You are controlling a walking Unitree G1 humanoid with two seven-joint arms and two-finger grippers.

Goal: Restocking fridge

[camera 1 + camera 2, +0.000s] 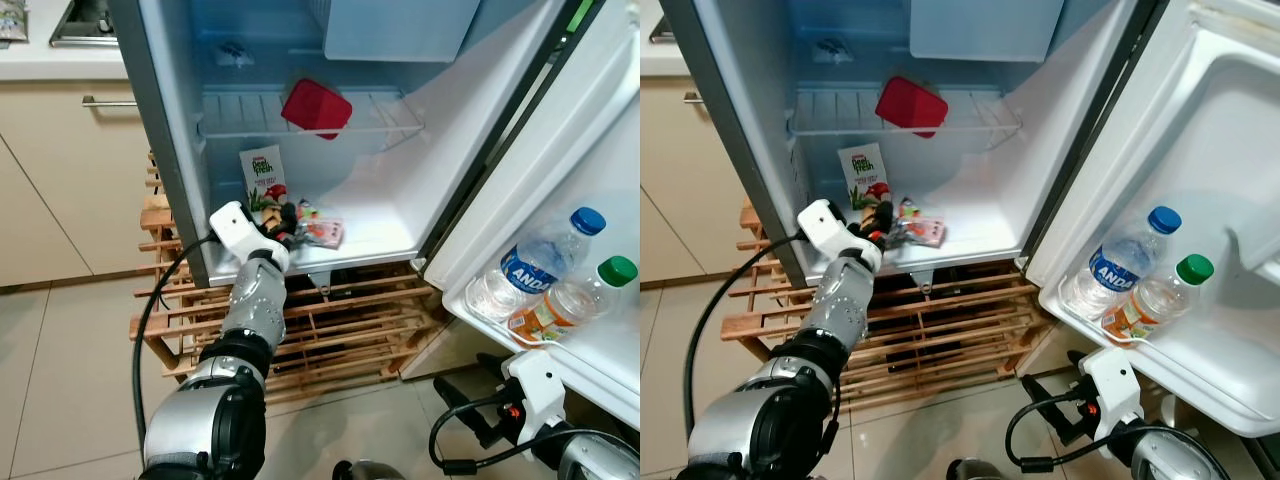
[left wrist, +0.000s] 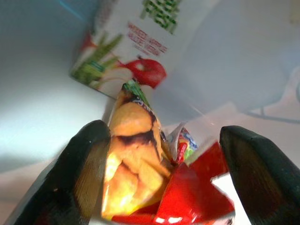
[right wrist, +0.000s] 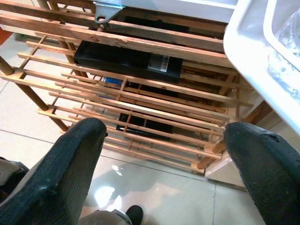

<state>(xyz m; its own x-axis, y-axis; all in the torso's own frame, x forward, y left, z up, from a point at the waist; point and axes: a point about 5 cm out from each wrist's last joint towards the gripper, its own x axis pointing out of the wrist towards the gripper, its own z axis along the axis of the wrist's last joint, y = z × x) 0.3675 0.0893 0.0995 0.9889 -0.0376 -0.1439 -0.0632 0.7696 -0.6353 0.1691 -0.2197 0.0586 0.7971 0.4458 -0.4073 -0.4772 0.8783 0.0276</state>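
**Left gripper at snack packets on fridge floor**

The fridge [image 1: 400, 215] is seen with its door [image 1: 610, 190] swung wide at 3 o'clock. The left arm is extended into the bottom compartment. The left gripper [image 1: 292, 228] is placed at a small heap of snack packets [image 1: 322, 232] lying on the fridge floor, near the front edge. In the left wrist view the fingers [image 2: 79, 178] are spread wide, with a yellow-and-red packet [image 2: 197, 192] between them; the yellow part is touching the finger on its side. Whether any grip is applied cannot be told.

A juice carton [image 1: 262, 178] is standing upright just beyond the packets, at 11 o'clock from the gripper, against the left inner wall. A red tub [image 1: 316, 107] is resting tilted on the wire shelf [image 1: 390, 115] above.

In the door rack, two bottles are leaning side by side: blue-capped [image 1: 535, 262] and green-capped [image 1: 575, 295].

The right gripper [image 3: 164, 154] is held low at 5 o'clock, fingers wide apart with nothing between them, above the tiled floor [image 3: 154, 187] and facing the wooden rack [image 1: 330, 325] under the fridge.
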